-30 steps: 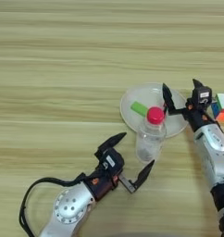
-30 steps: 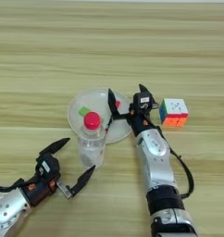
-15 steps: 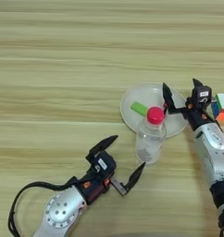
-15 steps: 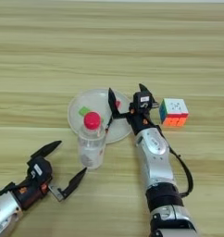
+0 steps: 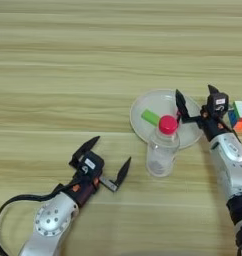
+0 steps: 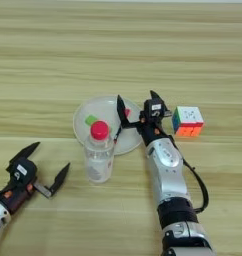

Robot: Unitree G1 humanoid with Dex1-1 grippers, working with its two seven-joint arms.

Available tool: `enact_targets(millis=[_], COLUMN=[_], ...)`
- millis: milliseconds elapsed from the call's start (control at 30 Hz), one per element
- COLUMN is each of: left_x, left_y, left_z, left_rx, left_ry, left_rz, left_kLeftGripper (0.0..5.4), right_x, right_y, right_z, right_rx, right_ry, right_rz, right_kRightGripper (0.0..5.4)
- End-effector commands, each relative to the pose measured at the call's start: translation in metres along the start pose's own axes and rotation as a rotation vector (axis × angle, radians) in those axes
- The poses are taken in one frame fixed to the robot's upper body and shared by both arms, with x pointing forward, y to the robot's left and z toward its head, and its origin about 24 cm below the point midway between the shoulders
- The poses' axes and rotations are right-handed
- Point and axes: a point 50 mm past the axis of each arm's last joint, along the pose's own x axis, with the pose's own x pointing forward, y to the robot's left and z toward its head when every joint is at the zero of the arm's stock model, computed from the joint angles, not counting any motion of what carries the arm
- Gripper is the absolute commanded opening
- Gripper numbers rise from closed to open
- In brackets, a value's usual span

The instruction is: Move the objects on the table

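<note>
My left gripper (image 5: 105,162) hangs with jaws wide and empty beside the small clear plastic red-capped bottle (image 5: 162,147), while my right gripper (image 6: 135,107) spreads empty-jawed over the round white plate (image 5: 143,107).

The bottle (image 5: 162,150) stands in front of the white plate (image 5: 143,122) and covers its near rim. The red pen (image 6: 126,114) shows on either side of the right hand's left finger; it lies slanting across the plate toward the bottle. The colour cube (image 5: 240,116) is cut by the left eye view's right edge. The left hand (image 6: 40,165) has its arm cut off at the right eye view's left edge.
</note>
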Motion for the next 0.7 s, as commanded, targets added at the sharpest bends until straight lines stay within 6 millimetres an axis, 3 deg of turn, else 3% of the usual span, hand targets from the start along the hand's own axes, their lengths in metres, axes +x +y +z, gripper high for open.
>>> enact_targets(millis=[33, 200, 700], left_x=[0.009, 0.025, 0.068], left_y=[0.020, 0.044, 0.063], left_z=[0.000, 0.010, 0.024], left_rx=[-0.033, -0.053, -0.078], left_ry=[-0.004, -0.056, -0.139], left_rz=[0.140, 0.284, 0.422], left_kLeftGripper=[5.38, 5.38, 5.38], right_x=[0.004, 0.004, 0.001], right_y=[0.002, 0.001, -0.004], right_z=[0.003, 0.004, 0.008], right_rx=[0.001, -0.002, -0.021], right_ry=[-0.014, -0.024, -0.044], right_rz=[-0.001, -0.014, -0.068], right_kRightGripper=[5.40, 5.40, 5.40])
